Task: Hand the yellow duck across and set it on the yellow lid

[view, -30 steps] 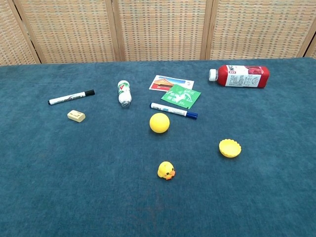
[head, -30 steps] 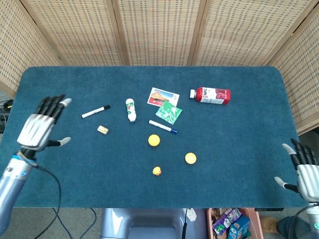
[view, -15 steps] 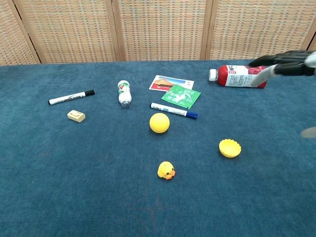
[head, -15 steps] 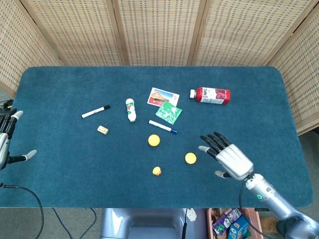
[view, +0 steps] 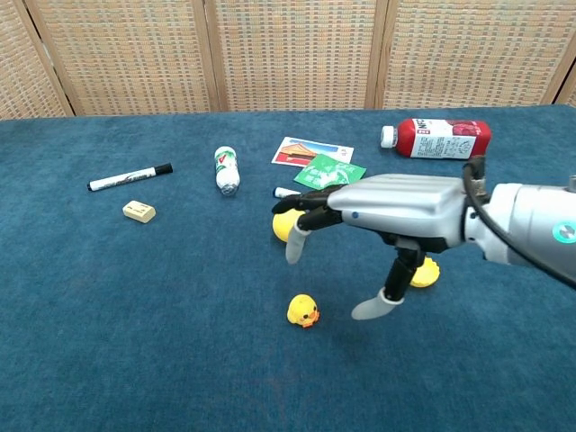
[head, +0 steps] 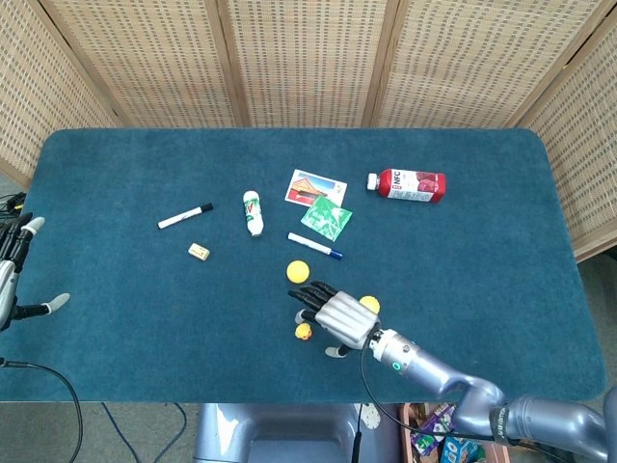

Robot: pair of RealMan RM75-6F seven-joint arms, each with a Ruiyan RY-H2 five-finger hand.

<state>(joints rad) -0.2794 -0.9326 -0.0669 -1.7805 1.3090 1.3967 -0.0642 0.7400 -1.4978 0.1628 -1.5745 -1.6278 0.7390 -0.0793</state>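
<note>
Head view: your right hand [head: 335,315] is out over the middle of the table, fingers spread, holding nothing. The yellow duck [head: 303,332] sits just beside it on the fingertip side, slightly toward the near edge; whether they touch is not clear from here. The yellow lid [head: 369,305] is mostly in view beside the back of that hand, on its wrist side, and the yellow ball [head: 298,272] lies just past the fingertips toward the far edge. Your left hand [head: 10,275] is at the far left table edge, open and empty, well apart from the duck, so the right is much the nearer one. Chest view: the right hand [view: 387,216] hovers palm down with fingers and thumb [view: 382,299] splayed, nothing in it. The duck [view: 303,311] stands upright on the cloth below the hand, between fingertips and thumb tip, apart from both. It's a round blob, no real long axis, so approach angle shouldn't matter much. The lid [view: 423,272] shows just behind the thumb. My read: come straight down and close around the duck; watch you don't knock the ball.
</note>
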